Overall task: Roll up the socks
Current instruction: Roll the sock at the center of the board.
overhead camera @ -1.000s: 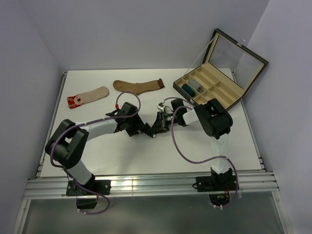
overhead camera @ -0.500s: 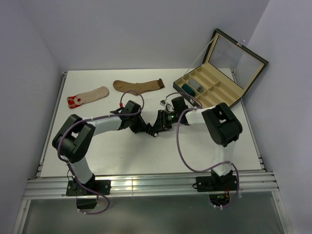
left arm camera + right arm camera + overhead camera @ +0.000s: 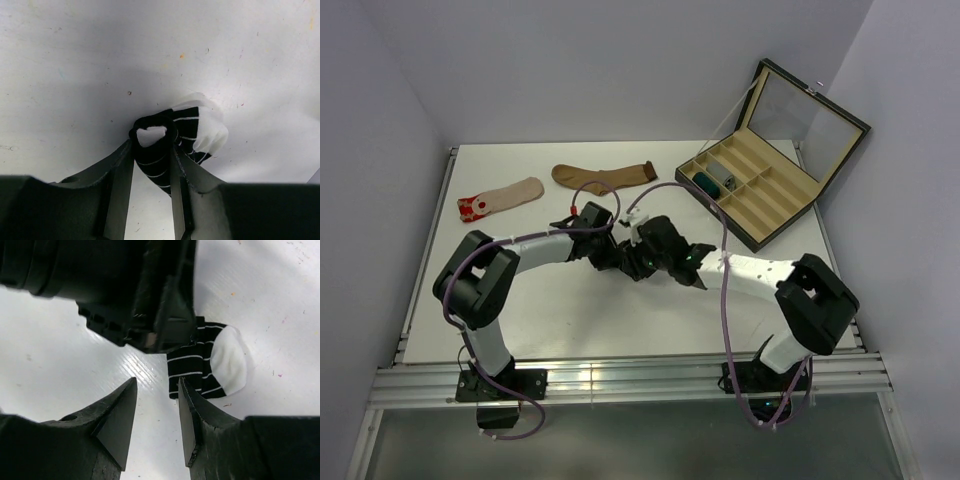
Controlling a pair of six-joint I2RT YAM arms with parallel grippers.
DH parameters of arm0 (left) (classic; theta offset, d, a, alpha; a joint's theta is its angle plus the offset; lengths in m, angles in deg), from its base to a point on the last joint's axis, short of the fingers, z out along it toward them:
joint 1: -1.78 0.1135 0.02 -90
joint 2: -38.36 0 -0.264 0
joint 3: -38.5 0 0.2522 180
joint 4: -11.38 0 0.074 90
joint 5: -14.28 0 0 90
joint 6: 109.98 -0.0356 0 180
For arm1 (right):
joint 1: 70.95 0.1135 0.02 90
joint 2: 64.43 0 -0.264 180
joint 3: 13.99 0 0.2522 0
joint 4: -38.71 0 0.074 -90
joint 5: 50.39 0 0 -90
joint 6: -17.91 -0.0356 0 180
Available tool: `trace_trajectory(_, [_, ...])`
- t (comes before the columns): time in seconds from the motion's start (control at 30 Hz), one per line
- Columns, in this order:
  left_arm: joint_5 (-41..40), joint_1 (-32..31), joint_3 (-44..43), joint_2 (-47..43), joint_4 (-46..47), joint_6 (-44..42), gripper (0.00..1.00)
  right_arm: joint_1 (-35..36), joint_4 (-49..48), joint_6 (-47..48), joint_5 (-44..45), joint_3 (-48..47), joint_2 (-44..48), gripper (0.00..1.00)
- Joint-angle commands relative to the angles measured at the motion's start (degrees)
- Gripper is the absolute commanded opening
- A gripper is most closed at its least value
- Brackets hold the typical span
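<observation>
A black sock with white stripes [image 3: 192,131] lies partly rolled on the white table, its white toe [image 3: 228,362] sticking out to the right. My left gripper [image 3: 152,146] is shut on the rolled black part, which fills the gap between its fingers. Just short of the sock my right gripper [image 3: 157,384] stands open, with only bare table between its fingers. The sock lies just beyond its right finger [image 3: 192,410], and the left gripper's dark body [image 3: 125,290] hangs over it. In the top view both grippers [image 3: 625,258] meet at mid-table and hide the sock.
A brown sock [image 3: 605,177] and a beige red-toed sock [image 3: 500,197] lie flat at the back left. An open compartment box [image 3: 770,195] stands at the back right, with a teal roll [image 3: 704,181] and a grey roll [image 3: 728,181] in it.
The left gripper has closed on the striped sock. The right gripper has opened and let go, and it has risen and turned. Both grippers are still at mid-table.
</observation>
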Motion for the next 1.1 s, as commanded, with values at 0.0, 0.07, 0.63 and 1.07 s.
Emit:
trace_trajectory(0.0, [-1.8,-0.2,-0.3,2.3,-4.6,-2.6,0.38,3.8,0.6,6.9,13.1,-0.4,-1.1,0.46])
trace_trajectory(0.07, [-1.6,-0.2,-0.5,2.4,-4.7,-2.9,0.38,5.1,1.4,8.0,15.5,-1.8,-3.8,0.46])
trace_trajectory(0.63, [-1.1,-0.2,-1.7,1.1,-4.4,-3.9,0.50,9.5,7.1,9.4,20.1,-6.0,-17.7,0.22])
trace_trajectory(1.07, [-5.2,2.8,3.6,-10.4,-2.8,2.8,0.78,-6.9,9.0,-0.9,-19.9,-6.7,-18.3,0.00])
